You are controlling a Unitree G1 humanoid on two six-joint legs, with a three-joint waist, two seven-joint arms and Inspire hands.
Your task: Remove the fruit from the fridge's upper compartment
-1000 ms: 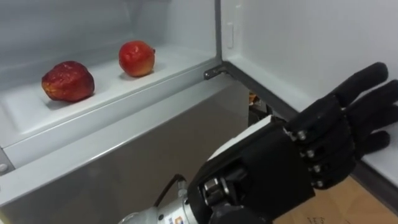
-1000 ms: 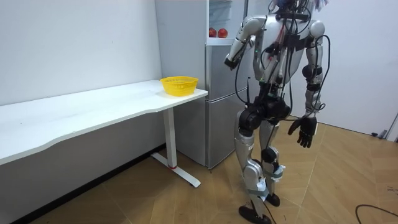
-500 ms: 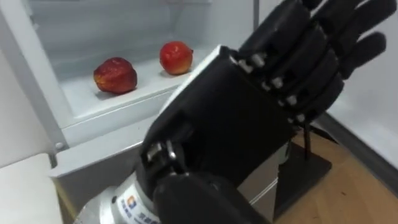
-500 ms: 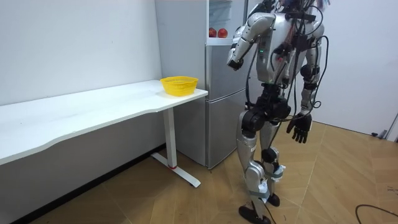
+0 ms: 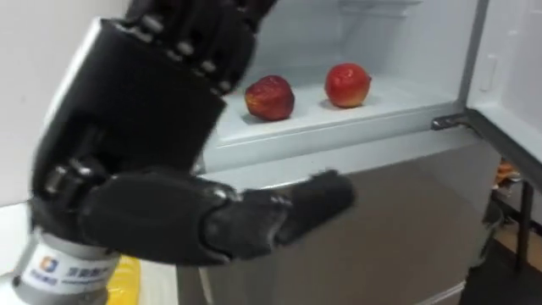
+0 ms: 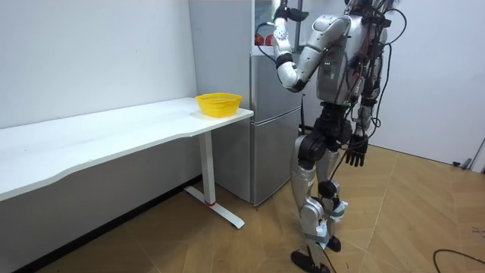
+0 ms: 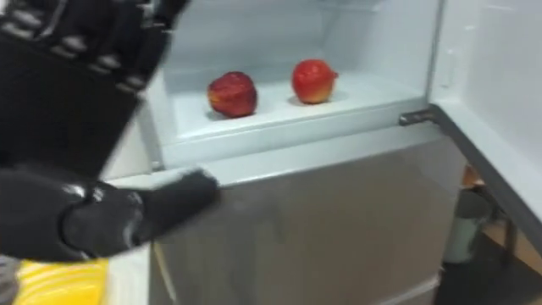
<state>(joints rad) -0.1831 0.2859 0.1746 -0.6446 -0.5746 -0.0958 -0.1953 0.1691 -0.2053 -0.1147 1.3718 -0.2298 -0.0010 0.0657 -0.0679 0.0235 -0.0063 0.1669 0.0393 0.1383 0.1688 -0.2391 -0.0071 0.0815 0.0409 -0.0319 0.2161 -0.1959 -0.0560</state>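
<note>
Left robot hand [image 5: 135,144] is raised close to the head camera, back of the hand facing it. It covers the left part of both eye views. Matte black segmented fingers run out of the top edge, so the tips are cut off. Thumb sticks out straight to the right, blurred. Fingers look loose and spread, nothing in the grip.

Both targets are untouched on the smooth white shelf [image 5: 381,108] of the open upper compartment of the silver-grey metal fridge [image 5: 381,220]. The dark red, slightly lumpy apple [image 5: 270,97] sits left, the brighter red round apple [image 5: 347,85] right, and they are apart. The white open fridge door [image 5: 512,59] is cut off at the right edge.

A sliver of the yellow mesh basket [image 5: 124,280] shows under the wrist, mostly hidden. In the room view it sits on the white desk [image 6: 114,133], next to the fridge.

Right robot hand [image 6: 355,150] hangs at hip level with relaxed fingers, empty. The robot stands at the fridge front.
</note>
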